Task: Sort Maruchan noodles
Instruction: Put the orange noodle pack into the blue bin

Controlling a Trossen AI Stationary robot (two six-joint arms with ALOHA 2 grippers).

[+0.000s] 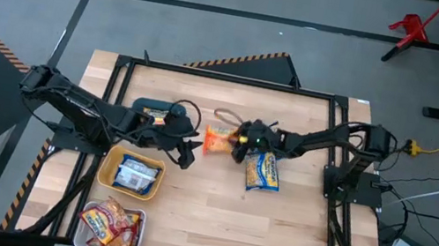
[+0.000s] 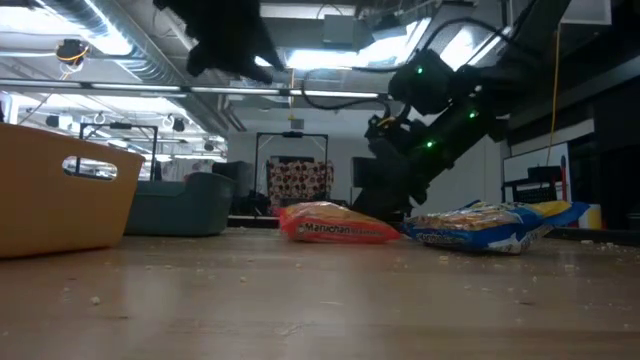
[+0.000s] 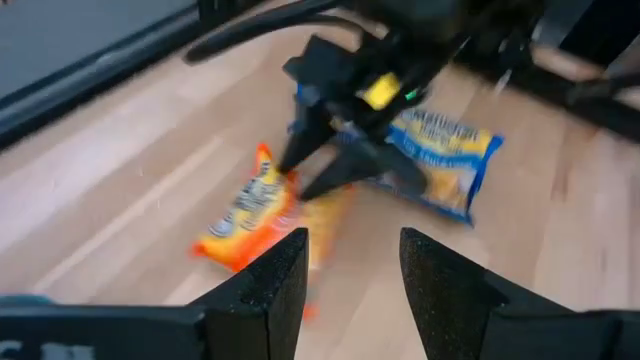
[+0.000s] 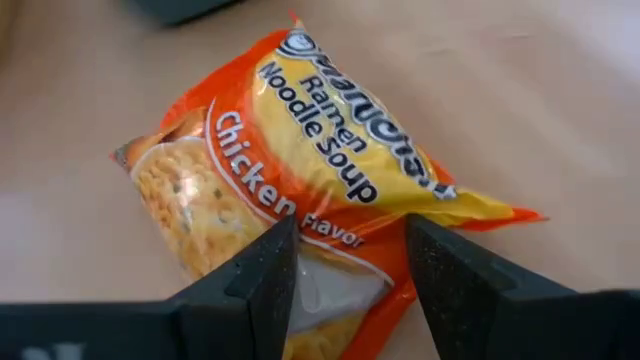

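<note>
An orange Maruchan noodle packet [image 1: 218,141] is at my right gripper's fingertips, near the middle of the wooden table. A blue packet [image 1: 263,171] lies just to its right. My right gripper [image 4: 350,235] is at the orange packet and slants down, one finger on each side of its near end. My left gripper [image 3: 352,250] is open and holds nothing. It hangs above the table to the left of the orange packet [image 3: 245,210], which the left wrist view shows with the right arm's fingers [image 3: 305,150] over it. My right gripper's fingers [image 4: 270,270] are at the near end of the orange packet [image 4: 335,240], coming from the table's right and slanting down. I cannot tell whether the fingertips touch it.
A yellow tray [image 1: 107,178] with a blue packet stands at the near left. A white tray [image 1: 138,233] nearer the front edge holds red and orange packets. A dark teal tray [image 1: 146,107] sits behind my left arm. Bare wood lies at the near right.
</note>
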